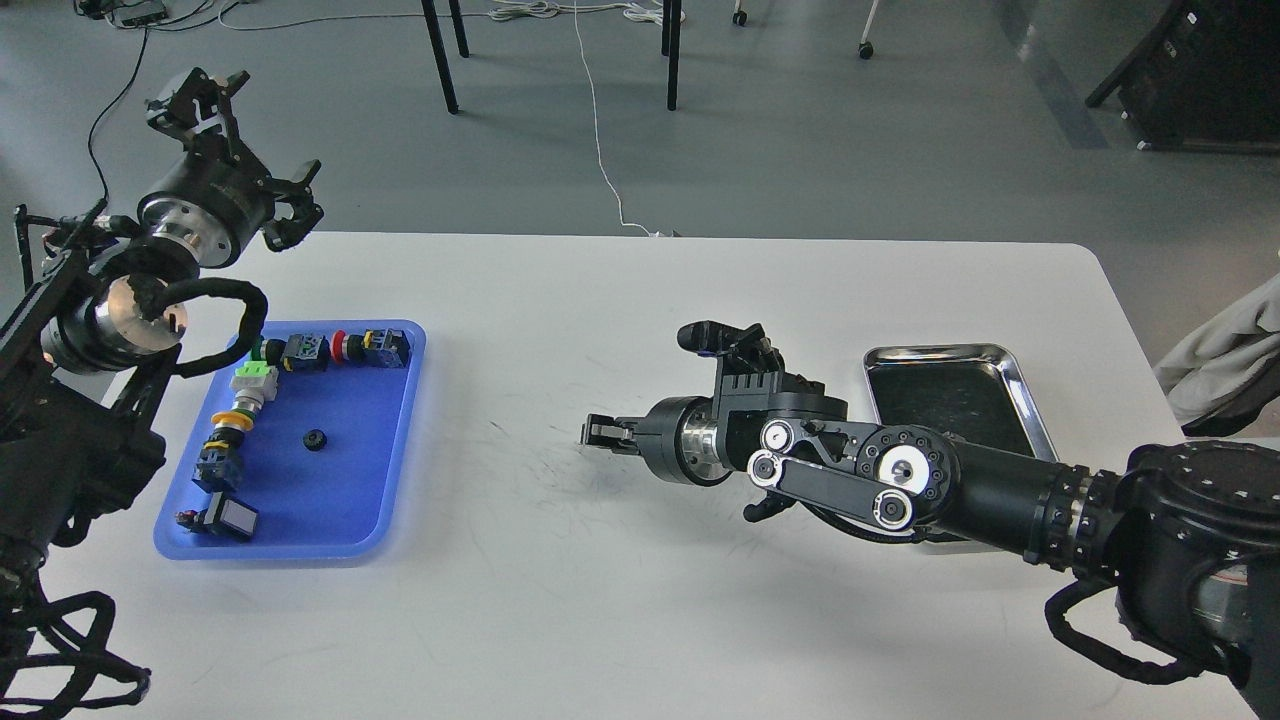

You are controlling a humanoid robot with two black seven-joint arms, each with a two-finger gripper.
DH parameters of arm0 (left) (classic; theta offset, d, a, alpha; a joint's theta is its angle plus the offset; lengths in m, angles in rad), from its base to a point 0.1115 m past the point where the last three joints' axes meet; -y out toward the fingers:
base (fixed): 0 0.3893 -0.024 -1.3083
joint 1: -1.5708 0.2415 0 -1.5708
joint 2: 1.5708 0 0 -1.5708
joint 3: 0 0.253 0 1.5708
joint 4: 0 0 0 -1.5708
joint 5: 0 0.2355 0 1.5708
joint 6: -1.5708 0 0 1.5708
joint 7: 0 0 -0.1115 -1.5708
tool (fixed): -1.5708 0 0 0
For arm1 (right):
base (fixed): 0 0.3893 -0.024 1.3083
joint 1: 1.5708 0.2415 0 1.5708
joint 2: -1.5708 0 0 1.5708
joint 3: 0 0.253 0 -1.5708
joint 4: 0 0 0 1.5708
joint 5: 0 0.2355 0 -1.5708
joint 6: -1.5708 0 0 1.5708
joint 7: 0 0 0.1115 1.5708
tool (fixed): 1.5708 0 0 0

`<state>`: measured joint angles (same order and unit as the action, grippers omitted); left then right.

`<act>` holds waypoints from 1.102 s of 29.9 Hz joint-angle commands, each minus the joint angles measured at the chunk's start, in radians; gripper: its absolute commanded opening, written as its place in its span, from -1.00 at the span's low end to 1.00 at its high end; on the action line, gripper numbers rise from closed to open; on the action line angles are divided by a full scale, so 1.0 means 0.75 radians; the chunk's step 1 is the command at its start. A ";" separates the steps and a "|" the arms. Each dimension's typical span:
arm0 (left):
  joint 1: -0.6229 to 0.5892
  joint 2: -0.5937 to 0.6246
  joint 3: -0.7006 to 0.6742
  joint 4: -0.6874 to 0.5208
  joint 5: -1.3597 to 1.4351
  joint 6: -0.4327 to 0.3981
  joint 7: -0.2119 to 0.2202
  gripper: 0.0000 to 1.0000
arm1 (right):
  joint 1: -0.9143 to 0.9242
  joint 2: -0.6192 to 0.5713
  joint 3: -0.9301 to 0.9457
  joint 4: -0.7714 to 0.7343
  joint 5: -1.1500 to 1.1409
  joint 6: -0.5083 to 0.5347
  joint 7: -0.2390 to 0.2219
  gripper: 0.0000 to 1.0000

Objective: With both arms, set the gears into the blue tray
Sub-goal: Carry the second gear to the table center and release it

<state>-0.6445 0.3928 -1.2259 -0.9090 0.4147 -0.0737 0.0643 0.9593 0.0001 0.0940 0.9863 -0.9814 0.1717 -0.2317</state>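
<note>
The blue tray (345, 490) lies at the table's left. One small black gear (316, 439) rests on its floor near the middle. Colourful push-button switches (330, 351) line its far and left sides. My left gripper (248, 152) hovers high beyond the tray's far-left corner, its claw fingers spread open and empty. My right gripper (598, 432) points left, low over the table's middle, well right of the tray. Its fingers are pressed shut, and I cannot tell whether anything tiny sits between them.
A shiny steel tray (1012, 353) with a dark inside lies at the right, partly covered by my right forearm (960, 485). Grey cloth (1220, 370) shows beyond the table's right edge. Chair legs and cables stand on the floor beyond the table.
</note>
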 commanded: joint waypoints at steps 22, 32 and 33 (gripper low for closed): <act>0.049 0.028 0.011 -0.003 0.007 0.002 -0.014 0.98 | -0.097 0.000 0.132 0.066 0.018 -0.045 0.000 0.90; 0.047 0.075 0.017 -0.011 0.077 0.002 0.002 0.98 | -0.085 0.000 0.590 0.108 0.114 -0.026 0.000 0.91; 0.047 0.080 0.039 -0.013 0.077 0.002 0.002 0.98 | -0.087 0.000 0.637 0.127 0.144 -0.026 0.000 0.91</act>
<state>-0.6075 0.4424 -1.2166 -0.9161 0.4672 -0.0705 0.0630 0.8970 -0.0001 0.4801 1.0537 -0.9222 0.1504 -0.2316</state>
